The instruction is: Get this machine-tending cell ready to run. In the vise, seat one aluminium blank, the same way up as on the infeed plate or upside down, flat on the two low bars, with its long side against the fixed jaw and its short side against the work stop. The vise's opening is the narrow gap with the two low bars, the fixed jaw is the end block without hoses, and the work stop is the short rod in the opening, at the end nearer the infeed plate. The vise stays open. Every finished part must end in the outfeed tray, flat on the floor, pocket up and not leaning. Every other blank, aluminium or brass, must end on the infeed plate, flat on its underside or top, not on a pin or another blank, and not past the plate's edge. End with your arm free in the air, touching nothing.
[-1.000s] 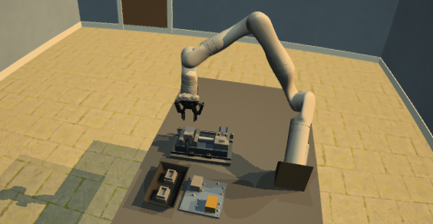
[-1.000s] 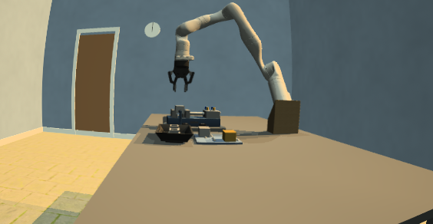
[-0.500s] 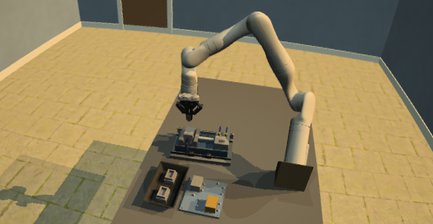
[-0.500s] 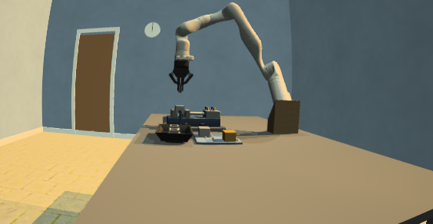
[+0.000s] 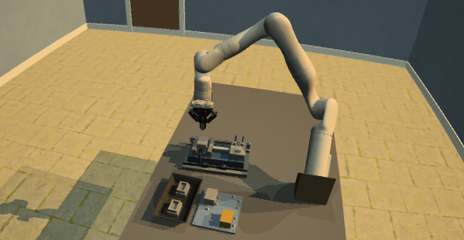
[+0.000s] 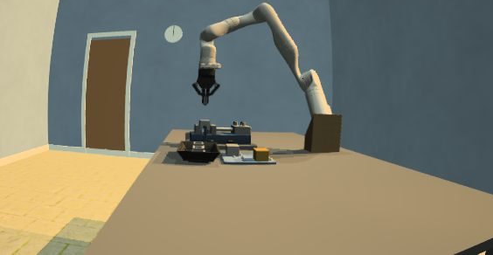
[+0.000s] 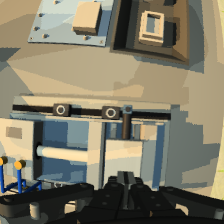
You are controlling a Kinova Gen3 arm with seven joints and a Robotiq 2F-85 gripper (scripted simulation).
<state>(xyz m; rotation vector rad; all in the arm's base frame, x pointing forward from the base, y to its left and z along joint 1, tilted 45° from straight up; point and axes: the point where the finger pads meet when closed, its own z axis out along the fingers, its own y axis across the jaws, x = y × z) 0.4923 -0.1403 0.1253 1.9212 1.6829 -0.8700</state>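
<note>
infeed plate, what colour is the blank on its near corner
Orange-yellow, brass-looking blank; clearest in the top view.

We see the vise [image 5: 216, 153] directly below our closed jaws, the outfeed tray [image 5: 164, 193] and infeed plate [image 5: 201, 217] side by side beyond it, two finished parts [image 5: 183, 189] in the tray.
</note>
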